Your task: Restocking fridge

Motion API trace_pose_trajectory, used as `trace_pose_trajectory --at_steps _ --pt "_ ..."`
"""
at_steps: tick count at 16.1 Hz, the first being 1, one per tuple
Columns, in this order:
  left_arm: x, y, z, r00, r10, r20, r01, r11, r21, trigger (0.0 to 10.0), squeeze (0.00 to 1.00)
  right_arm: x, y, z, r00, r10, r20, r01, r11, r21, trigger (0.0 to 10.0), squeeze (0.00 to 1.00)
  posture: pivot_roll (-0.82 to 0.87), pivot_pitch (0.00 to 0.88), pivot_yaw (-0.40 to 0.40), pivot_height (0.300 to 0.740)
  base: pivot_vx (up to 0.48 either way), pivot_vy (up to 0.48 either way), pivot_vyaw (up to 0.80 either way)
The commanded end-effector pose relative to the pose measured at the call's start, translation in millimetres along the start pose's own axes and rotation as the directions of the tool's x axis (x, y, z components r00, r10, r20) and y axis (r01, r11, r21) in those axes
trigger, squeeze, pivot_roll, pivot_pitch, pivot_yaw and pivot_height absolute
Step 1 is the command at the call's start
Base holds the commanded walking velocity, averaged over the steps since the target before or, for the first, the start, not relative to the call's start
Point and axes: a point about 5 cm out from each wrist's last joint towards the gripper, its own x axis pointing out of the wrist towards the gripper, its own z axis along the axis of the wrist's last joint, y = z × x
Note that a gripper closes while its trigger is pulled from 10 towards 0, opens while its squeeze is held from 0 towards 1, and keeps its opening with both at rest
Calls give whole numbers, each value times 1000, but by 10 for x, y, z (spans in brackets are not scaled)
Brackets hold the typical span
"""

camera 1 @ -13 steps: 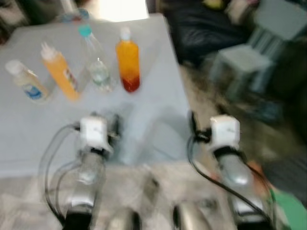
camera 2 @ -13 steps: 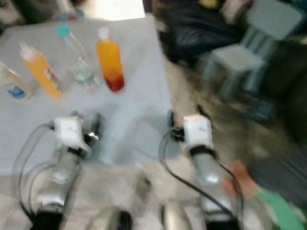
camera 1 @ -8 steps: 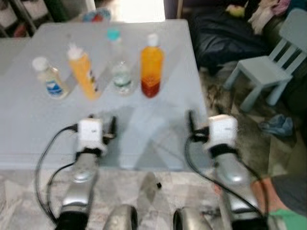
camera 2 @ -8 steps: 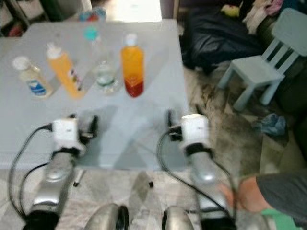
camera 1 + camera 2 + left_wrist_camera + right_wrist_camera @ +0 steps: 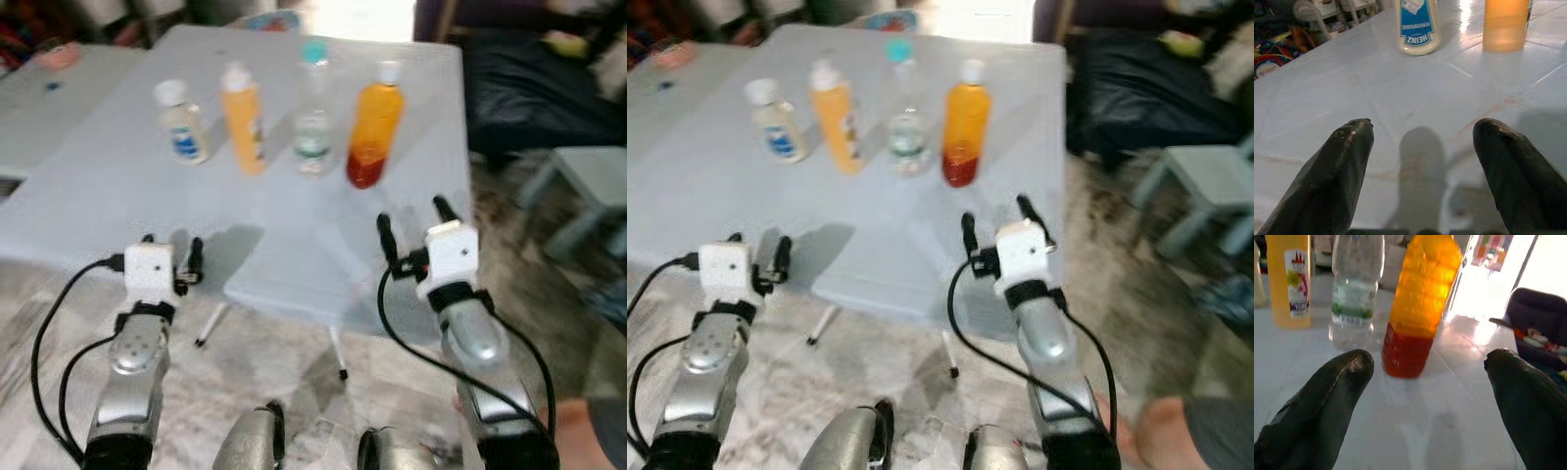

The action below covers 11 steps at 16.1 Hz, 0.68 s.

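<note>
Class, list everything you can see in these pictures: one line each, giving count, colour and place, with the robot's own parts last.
Table: one, pale grey, ahead.
Mayonnaise bottle: one, whitish with blue label, leftmost in row.
Yellow bottle: one, second in row.
Clear bottle: one, teal cap, third.
Orange-red bottle: one, white cap, rightmost.
Small chair: one, light blue, on floor, right.
Left pincer: black, open, at table's near edge.
Right pincer: black, open, facing orange-red bottle.

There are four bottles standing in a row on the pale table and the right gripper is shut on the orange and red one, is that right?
Not quite. The right gripper is open and short of the orange and red plastic bottle, as the right wrist view shows. Four bottles do stand in a row on the pale table.
</note>
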Motion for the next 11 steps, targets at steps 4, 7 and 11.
trace_pose_trajectory --at_steps 4,7,11 --pt "-13 -52 -16 1000 -10 -13 10 1000 -4 10000 0 124 -190 128 995 -79 65 84 994 -73 10000 0 13 141 51 740 0 0 0" --pt "-23 -79 -32 1000 -22 -19 22 1000 4 10000 0 164 -172 213 990 -74 120 88 989 -117 10000 0 17 143 55 740 0 0 0" --pt "22 -71 -15 1000 -20 -19 20 1000 2 10000 0 401 -81 441 976 9 217 22 990 -138 10000 0 19 146 65 740 0 0 0"
